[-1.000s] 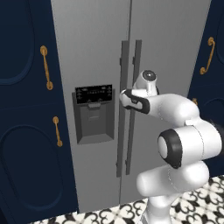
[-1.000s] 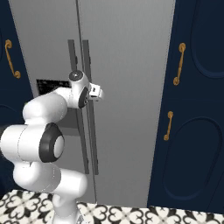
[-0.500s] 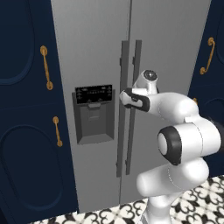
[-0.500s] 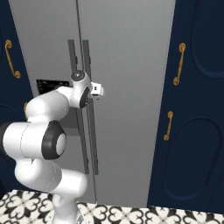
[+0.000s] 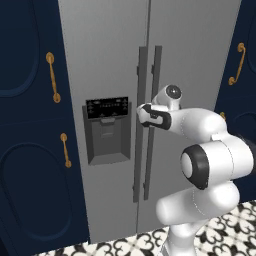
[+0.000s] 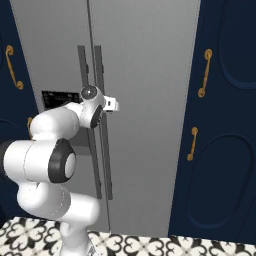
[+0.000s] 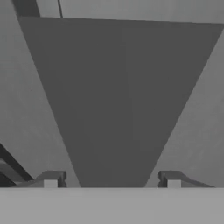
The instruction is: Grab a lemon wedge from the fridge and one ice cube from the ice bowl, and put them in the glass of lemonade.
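The tool [image 7: 112,179] — fingers spread — straddles a dark bar handle [image 7: 118,109] of the fridge [image 5: 110,60] (both doors closed).

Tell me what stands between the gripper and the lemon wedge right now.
The fridge doors are both closed, so they block the way inside. The gripper sits at the right door's handle, its fingertips either side of the bar.

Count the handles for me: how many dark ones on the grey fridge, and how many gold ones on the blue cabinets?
Dark bar handles on the fridge: 2, at and.
Gold handles on the navy cabinets: 4, at.
Total: 6
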